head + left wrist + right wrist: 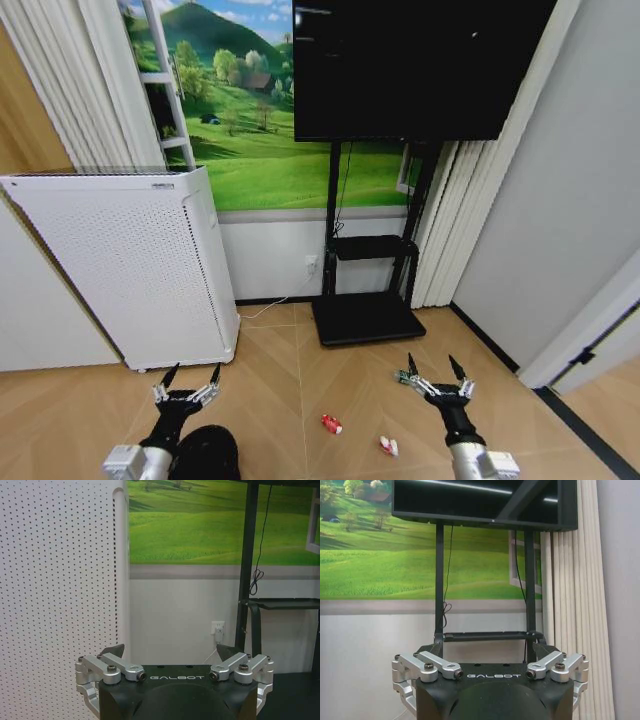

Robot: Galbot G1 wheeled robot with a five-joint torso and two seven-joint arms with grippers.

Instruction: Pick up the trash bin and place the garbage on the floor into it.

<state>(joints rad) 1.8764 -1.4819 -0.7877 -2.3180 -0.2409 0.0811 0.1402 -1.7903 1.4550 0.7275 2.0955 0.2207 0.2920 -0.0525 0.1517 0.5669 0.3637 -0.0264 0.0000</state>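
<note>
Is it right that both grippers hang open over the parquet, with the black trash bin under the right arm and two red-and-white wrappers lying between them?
Not quite: the trash bin sits under the left arm, below the left gripper, not the right, as the head view shows. The rest holds: the right gripper is open too, and two red-and-white wrappers lie on the floor between the arms.

The trash bin (208, 452) is cut off by the lower edge and partly hidden behind the left arm, and the small bottle (402, 377) is half covered by the right gripper (436, 366).
</note>
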